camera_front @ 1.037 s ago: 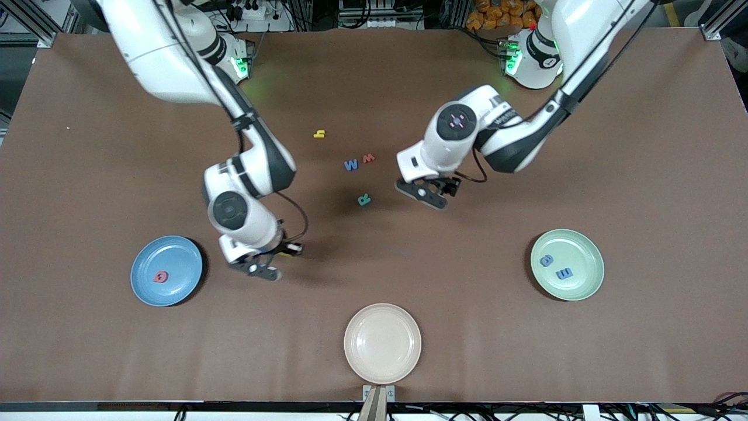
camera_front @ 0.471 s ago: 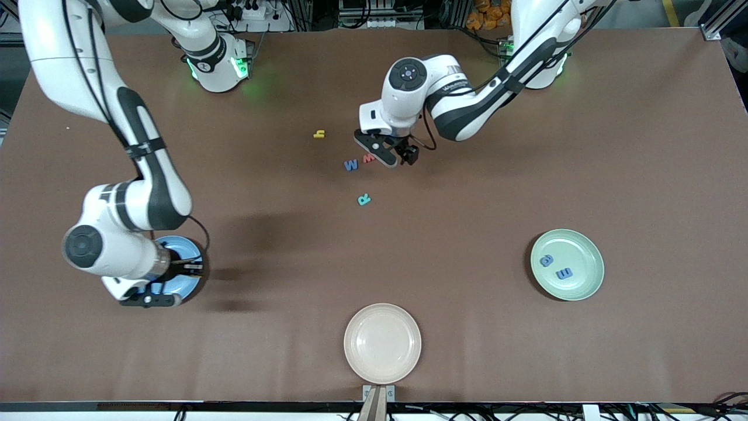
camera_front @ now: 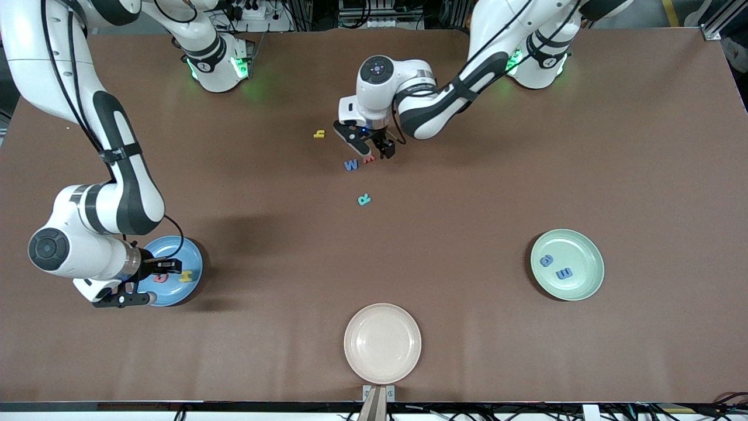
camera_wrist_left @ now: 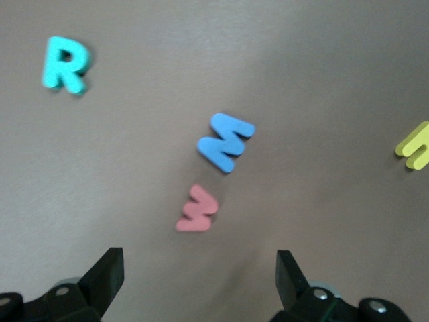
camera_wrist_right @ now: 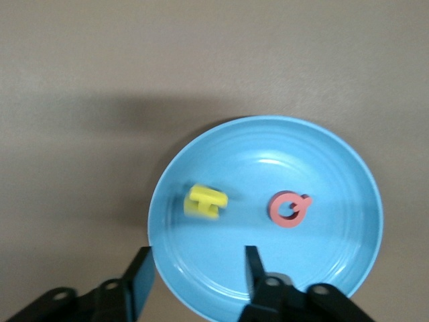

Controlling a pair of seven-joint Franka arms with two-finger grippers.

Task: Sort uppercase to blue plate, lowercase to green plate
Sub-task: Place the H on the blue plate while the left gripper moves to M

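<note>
In the front view we see the right gripper (camera_front: 133,287), fingers parted and empty, over the blue plate (camera_front: 193,260) at lower left holding a yellow H (camera_front: 186,276) and red Q (camera_front: 160,278), while in the left wrist view the left gripper (camera_wrist_left: 200,282) spreads wide over the red w (camera_wrist_left: 198,209) at centre, and in the right wrist view the H (camera_wrist_right: 205,202) looks blurred, perhaps just landing.

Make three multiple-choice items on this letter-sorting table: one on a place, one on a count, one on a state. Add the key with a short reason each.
1. Where does the yellow H lie?
A. on the blue plate
B. on the beige plate
C. on the bare table

2. How many letters lie on the green plate?
A. none
B. two
C. four

3. How does the left pincer stand?
A. shut on the teal R
B. shut with nothing in it
C. open over the red w

Key:
1 A: the right wrist view shows the H beside the red Q inside the blue rim, under the open right pincer.
2 B: two blue letters lie there.
3 C: the left wrist view shows its fingers wide apart above the w.
</note>
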